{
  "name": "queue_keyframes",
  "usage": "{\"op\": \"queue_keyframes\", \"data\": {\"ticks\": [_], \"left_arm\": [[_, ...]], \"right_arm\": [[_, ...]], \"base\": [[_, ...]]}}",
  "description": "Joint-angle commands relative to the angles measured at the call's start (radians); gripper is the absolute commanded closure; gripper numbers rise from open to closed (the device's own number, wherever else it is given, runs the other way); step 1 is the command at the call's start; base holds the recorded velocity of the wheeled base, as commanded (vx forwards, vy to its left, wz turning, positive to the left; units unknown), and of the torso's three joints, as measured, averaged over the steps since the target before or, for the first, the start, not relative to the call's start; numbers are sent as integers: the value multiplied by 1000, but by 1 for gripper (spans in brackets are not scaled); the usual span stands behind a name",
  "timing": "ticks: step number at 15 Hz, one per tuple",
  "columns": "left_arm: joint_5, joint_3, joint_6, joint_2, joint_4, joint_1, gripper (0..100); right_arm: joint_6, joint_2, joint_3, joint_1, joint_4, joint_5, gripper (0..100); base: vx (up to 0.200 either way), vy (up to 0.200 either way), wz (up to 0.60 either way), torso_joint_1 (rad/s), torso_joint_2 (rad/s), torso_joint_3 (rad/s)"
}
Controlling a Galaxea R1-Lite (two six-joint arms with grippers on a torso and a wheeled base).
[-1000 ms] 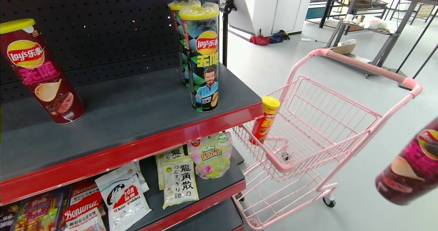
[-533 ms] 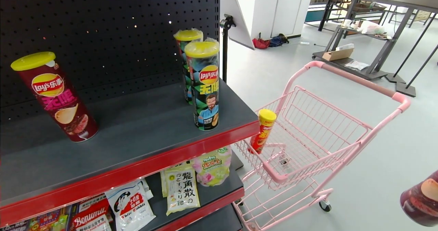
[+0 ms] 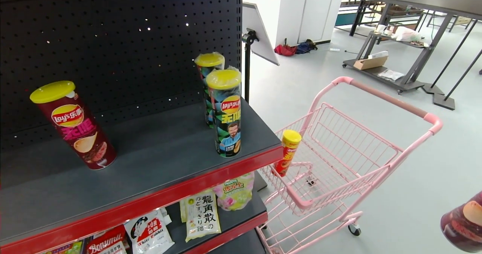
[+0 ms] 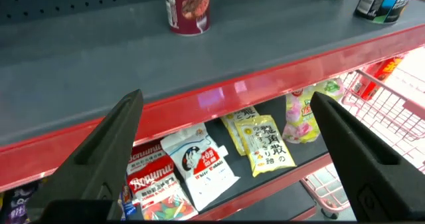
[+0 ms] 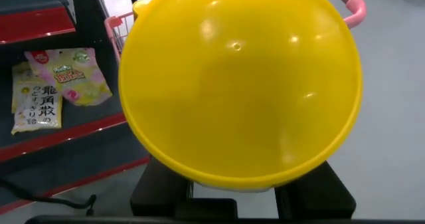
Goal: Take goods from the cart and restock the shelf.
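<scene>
The right jaws are pinching a dark red chip can [image 5: 239,84], holding it up in the air, well apart from the top shelf [image 3: 158,160] where it likely belongs. The left jaws are sitting wide apart with nothing between them, facing the shelf's edge. Past them a matching can [image 4: 187,8] is standing upright. Beyond the right jaws, a small red can [image 3: 287,153] is leaning in the pink cart [image 3: 388,100].

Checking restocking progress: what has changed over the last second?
The head camera has shifted, so the shelf and cart only seem to slide. The dark red canister held by the right gripper has sunk toward the view's lower right corner. The shelved canisters and the small red can in the cart stayed put.
</scene>
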Motion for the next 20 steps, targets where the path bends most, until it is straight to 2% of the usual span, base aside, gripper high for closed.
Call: {"op": "queue_keyframes", "data": {"ticks": [1, 9, 20], "left_arm": [[0, 0, 0, 1, 1, 0, 0], [0, 0, -1, 1, 1, 0, 0], [0, 0, 0, 1, -1, 0, 0]], "right_arm": [[-1, 1, 7, 2, 0, 0, 100], [-24, 0, 16, 0, -7, 18, 100], [-37, -65, 83, 2, -10, 22, 100]], "base": [[0, 0, 0, 159, -383, -217], [0, 0, 0, 143, -334, -185], [0, 0, 600, 8, -8, -3]]}}
